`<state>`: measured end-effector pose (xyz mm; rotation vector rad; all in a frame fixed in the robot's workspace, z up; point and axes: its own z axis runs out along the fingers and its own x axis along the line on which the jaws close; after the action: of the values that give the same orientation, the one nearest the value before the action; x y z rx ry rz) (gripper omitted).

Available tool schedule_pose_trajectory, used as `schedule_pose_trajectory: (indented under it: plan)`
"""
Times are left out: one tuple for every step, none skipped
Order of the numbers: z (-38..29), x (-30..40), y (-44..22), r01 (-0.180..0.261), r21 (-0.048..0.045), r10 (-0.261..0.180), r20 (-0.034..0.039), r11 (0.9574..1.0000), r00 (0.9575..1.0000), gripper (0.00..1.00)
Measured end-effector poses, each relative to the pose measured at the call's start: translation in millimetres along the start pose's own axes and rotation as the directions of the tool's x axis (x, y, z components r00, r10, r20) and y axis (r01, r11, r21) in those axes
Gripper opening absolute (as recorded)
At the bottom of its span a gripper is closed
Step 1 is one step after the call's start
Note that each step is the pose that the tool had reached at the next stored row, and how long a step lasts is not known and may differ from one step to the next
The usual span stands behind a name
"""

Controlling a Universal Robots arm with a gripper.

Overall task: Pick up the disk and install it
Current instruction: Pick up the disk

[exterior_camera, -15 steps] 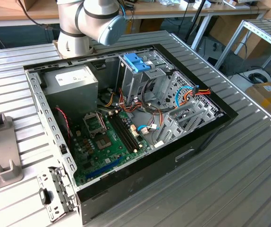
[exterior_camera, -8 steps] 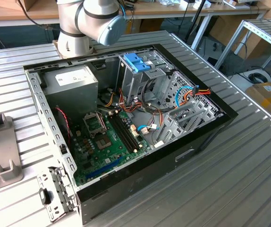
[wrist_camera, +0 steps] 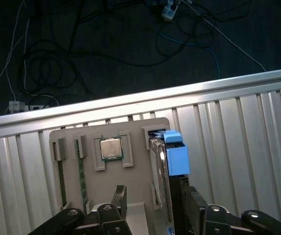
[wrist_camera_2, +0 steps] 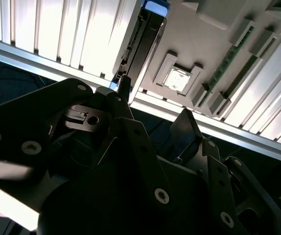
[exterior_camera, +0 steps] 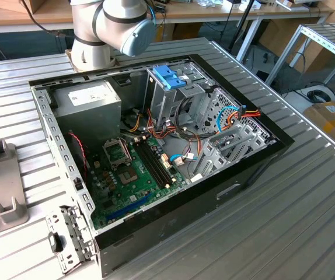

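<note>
- Disk (wrist_camera: 158, 166) stands on edge in a slot of the grey fixture (wrist_camera: 135, 128), leaving both flat faces free to grip.
- Gripper (wrist_camera: 154, 191) is poised over it, fingers spread with 1 on each side, holding nothing.
- Computer case (exterior_camera: 214, 192) lies open, well apart, judged ready to receive the disk.

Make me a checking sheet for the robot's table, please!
Surface: ridged metal table, holding an open computer case.
Job's things: the disk stands on edge in a grey holder, blue bracket attached.
Clutter: a chip and memory sticks, also in the holder.
Pincer: open, fingers either side of the disk.
Cables: orange and red wires inside the case; dark leads on the floor.
Surroundings: workbenches behind the table.
</note>
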<state>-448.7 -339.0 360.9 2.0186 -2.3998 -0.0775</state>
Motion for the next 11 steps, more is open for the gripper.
schedule_pose_trajectory:
  plan:
    - [0.2,-0.2,0.1,0.000,0.0001,0.000,0.0001,1.0000,1.0000,0.60]
    - [0.5,-0.5,0.4,0.000,0.0000,0.000,0.0001,1.0000,1.0000,0.60]
    - [0.7,-0.6,0.6,0.000,0.0000,0.000,0.0000,1.0000,1.0000,0.60]
    - [0.8,-0.8,0.8,0.000,0.0000,0.000,0.0000,1.0000,1.0000,0.60]
    - [1.1,-0.9,1.0,0.000,0.0000,0.000,0.0000,1.0000,1.0000,0.60]
    - [1.2,-1.0,1.1,0.000,0.0000,0.000,0.0000,1.0000,1.0000,0.60]
    - [1.5,-1.2,1.3,0.000,0.0000,0.000,0.0000,1.0000,1.0000,0.60]
    - [1.7,-1.3,1.4,0.000,0.0000,0.000,0.0000,1.0000,1.0000,0.60]
    - [1.9,-1.4,1.5,0.000,0.0001,0.000,0.0000,1.0000,1.0000,0.60]
    - [2.0,-1.5,1.6,0.000,0.0000,0.000,0.0001,1.0000,1.0000,0.60]
    - [2.2,-1.6,1.8,0.000,0.0001,0.000,0.0001,1.0000,1.0000,0.60]
